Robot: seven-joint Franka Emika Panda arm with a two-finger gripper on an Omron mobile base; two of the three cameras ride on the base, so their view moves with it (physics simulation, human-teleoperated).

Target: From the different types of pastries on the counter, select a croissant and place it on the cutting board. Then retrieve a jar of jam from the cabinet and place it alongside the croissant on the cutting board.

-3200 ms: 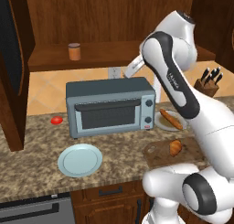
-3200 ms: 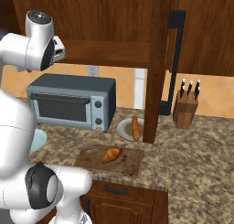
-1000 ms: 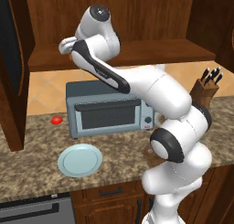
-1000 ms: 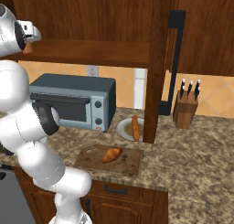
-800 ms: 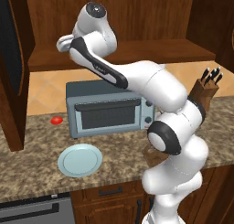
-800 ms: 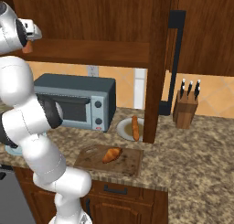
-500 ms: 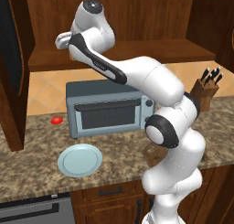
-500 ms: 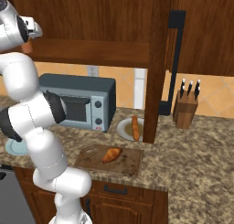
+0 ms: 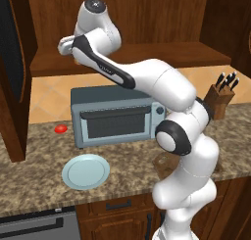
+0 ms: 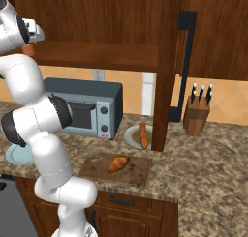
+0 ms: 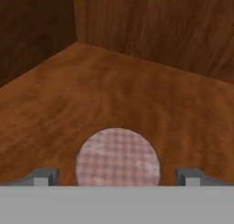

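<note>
In the hand view the jar of jam (image 11: 117, 157) shows from above as a round checked pinkish lid on the cabinet (image 11: 137, 95) shelf. My gripper (image 11: 116, 175) is open, one fingertip on each side of the lid and not touching it. From the right base view the gripper (image 10: 32, 37) hangs over the shelf's left end, with a sliver of the orange jar (image 10: 28, 50) under it. The croissant (image 10: 118, 163) lies on the cutting board (image 10: 97, 169) on the counter (image 10: 203, 158).
A grey toaster oven (image 9: 117, 116) stands under the shelf, with a light blue plate (image 9: 86, 171) in front and a small red thing (image 9: 61, 129) left of the oven. A stick pastry (image 10: 143, 134) lies on a plate behind the open cabinet door (image 10: 167, 62). A knife block (image 10: 196, 117) stands to the right.
The arm has swung up from over the counter to the cabinet shelf. In the last second the hand has crept left over the jar, jaws still wide.
</note>
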